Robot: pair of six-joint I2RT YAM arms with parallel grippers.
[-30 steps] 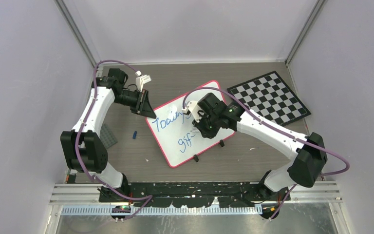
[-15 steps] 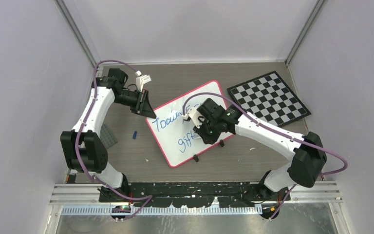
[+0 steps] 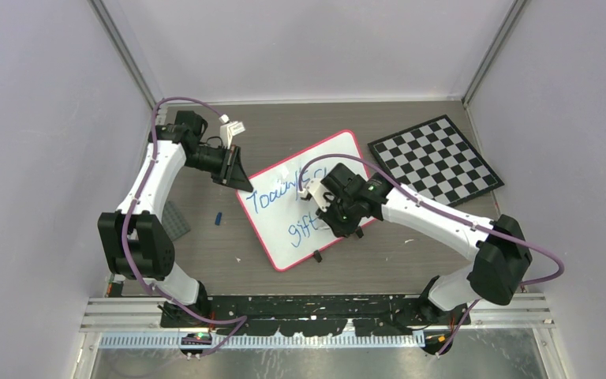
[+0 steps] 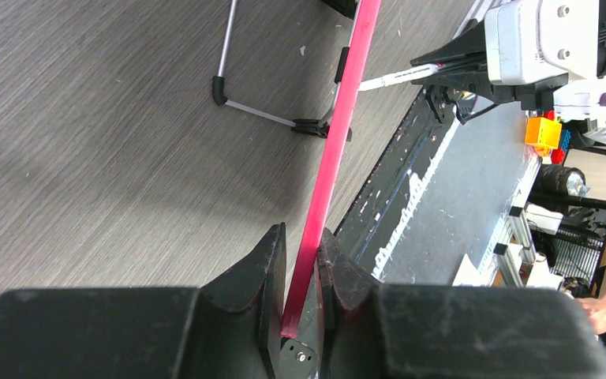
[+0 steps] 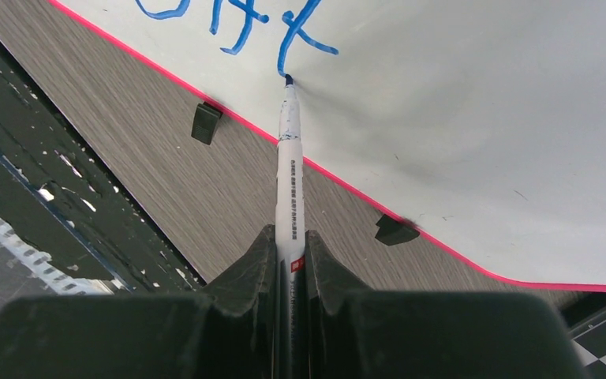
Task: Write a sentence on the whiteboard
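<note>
We are recording the whiteboard (image 3: 333, 154) at frame centre, the left gripper (image 4: 300, 245) pinching its left corner. The right gripper (image 5: 290, 241) is clamping the marker (image 5: 289, 158), tip touching the whiteboard. Blank surface is lying upper right of the tip in the wrist view.

There are two arms: one left arm (image 3: 154, 178) and one right arm (image 3: 434, 213). There are two grippers, one on each arm: the left gripper (image 4: 300, 237) and the right gripper (image 5: 290, 233). Each gripper has two fingers (image 4: 262, 272), so there are four fingers in all. There is one whiteboard (image 3: 272, 233). It has two black feet, a first foot (image 5: 205, 122) and a second foot (image 5: 397, 229). It carries two lines of blue writing (image 3: 304, 227). There is one marker (image 5: 289, 158), one checkerboard (image 3: 434, 158), one small blue piece (image 3: 218, 218) and one grey plate (image 3: 175, 219).
</note>
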